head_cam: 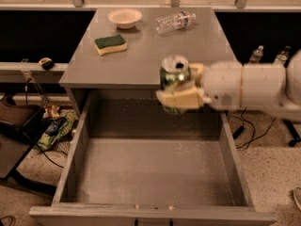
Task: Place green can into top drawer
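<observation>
The green can (174, 77) is upright, with green sides and a silver top with an open tab hole. My gripper (181, 92) is shut on the green can, with a cream finger (181, 99) across its front and the other behind it. It holds the can in the air over the back of the open top drawer (153, 173), near the cabinet's front edge. The drawer is a wide grey box with a speckled floor, pulled fully out. My white arm (249, 86) reaches in from the right.
On the cabinet top (141, 55) lie a green-and-yellow sponge (110, 44), a cream bowl (124, 18) and a clear plastic water bottle (175, 21) on its side. Cables and clutter (56, 128) lie on the floor at left.
</observation>
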Controlling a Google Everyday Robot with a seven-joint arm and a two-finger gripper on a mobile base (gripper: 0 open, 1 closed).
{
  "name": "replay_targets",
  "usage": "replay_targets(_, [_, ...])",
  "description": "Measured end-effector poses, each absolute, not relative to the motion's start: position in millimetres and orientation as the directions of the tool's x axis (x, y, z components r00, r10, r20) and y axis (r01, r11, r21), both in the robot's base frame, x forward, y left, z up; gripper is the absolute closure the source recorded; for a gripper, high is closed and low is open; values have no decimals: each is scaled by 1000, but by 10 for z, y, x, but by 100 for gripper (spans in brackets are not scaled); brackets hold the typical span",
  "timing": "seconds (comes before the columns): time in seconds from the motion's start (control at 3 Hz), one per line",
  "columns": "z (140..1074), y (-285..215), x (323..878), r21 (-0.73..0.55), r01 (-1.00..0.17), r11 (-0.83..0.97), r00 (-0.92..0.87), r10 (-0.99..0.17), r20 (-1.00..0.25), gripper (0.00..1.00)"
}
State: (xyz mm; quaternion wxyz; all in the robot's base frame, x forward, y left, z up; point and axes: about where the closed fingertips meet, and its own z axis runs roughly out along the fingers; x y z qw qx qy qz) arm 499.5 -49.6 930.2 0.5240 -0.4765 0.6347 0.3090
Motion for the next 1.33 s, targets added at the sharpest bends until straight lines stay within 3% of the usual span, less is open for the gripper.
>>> replay_targets(0.33, [8615, -393, 4602, -7, -943, 333, -61, -193, -979, 100])
replay_targets(0.67, [8221, -302, 4441, 53, -954, 294, -109, -178, -978, 100])
replay_targets(1.33, [8075, -4, 4629, 41, -967, 251, -93, -199, -976, 100])
